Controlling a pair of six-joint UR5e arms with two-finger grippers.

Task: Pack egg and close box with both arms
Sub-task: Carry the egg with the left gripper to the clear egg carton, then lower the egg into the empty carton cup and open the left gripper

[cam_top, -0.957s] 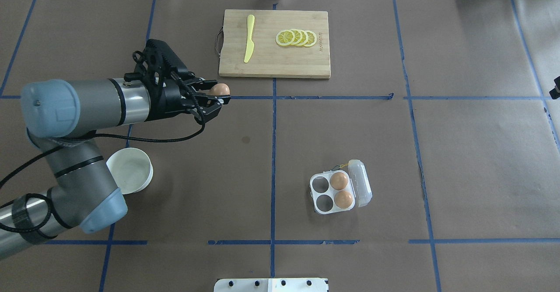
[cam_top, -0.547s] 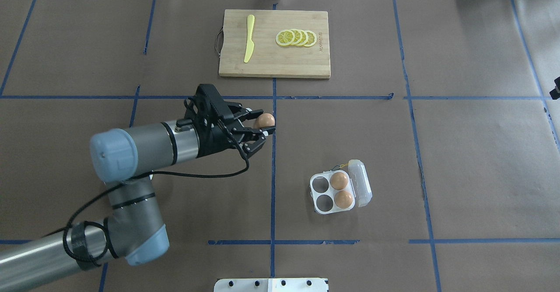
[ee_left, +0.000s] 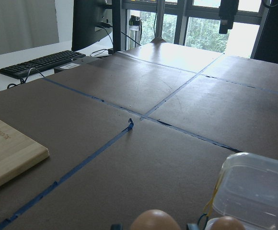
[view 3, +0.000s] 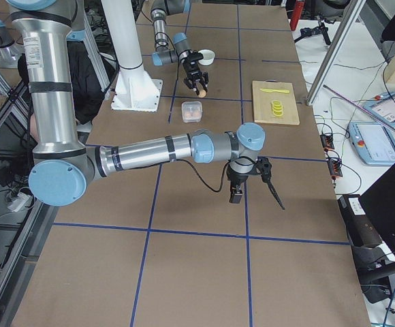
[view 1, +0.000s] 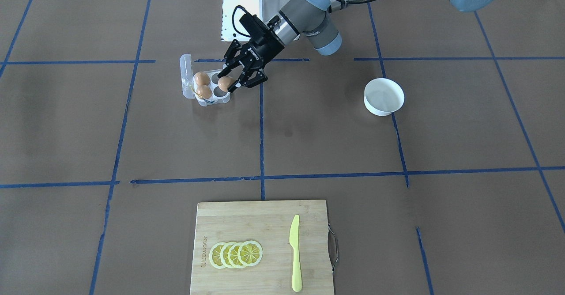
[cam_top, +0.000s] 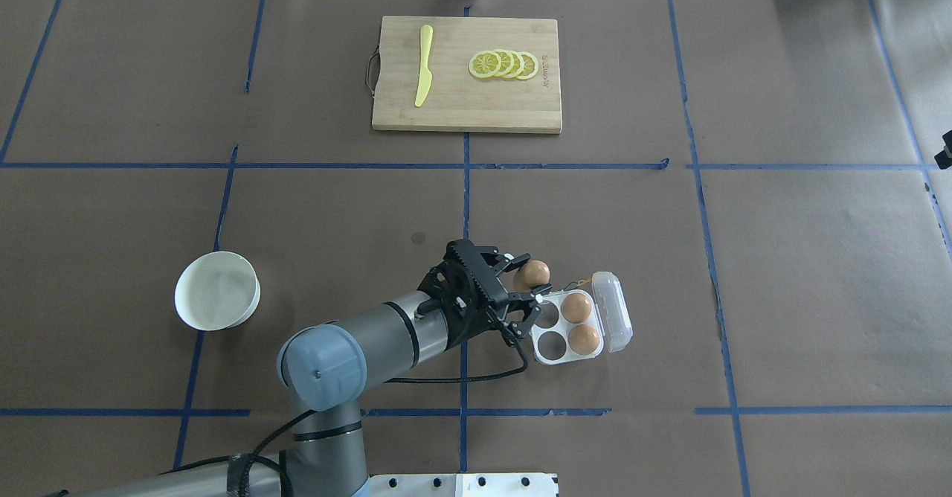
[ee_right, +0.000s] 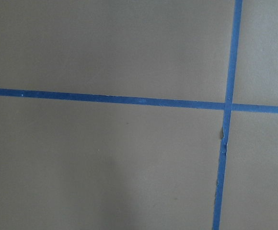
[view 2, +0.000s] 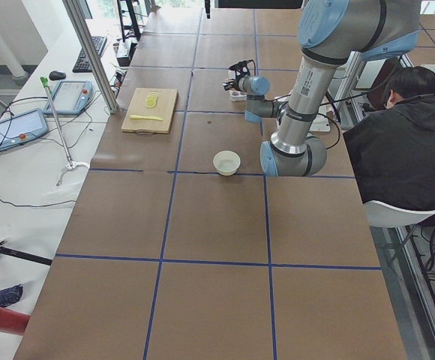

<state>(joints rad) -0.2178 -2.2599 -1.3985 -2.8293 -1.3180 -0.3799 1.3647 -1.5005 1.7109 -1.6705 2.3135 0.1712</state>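
My left gripper (cam_top: 535, 284) is shut on an orange-brown egg (cam_top: 534, 272) and holds it at the far-left edge of the box (cam_top: 541, 355), beside its two empty cells. The box is a clear four-cell carton, and its lid (cam_top: 614, 311) is open to the right. Two more eggs (cam_top: 576, 307) (cam_top: 584, 338) sit in the right-hand cells. The front-facing view shows the held egg (view 1: 226, 83) over the carton's edge (view 1: 226, 100). In the left wrist view the egg (ee_left: 154, 221) is at the bottom with the lid (ee_left: 254, 191) beside it. My right gripper (view 3: 236, 193) hovers over bare table far to the right; I cannot tell whether it is open or shut.
A white bowl (cam_top: 217, 300) stands at the left. A wooden cutting board (cam_top: 467, 103) at the back holds a yellow knife (cam_top: 423, 65) and lemon slices (cam_top: 503, 64). Blue tape lines cross the brown table. The right wrist view shows only table and tape.
My left arm has carried the egg from near the cutting board's left corner, rightward and toward the robot, to the carton's edge. The carton, its eggs and the bowl have not moved.
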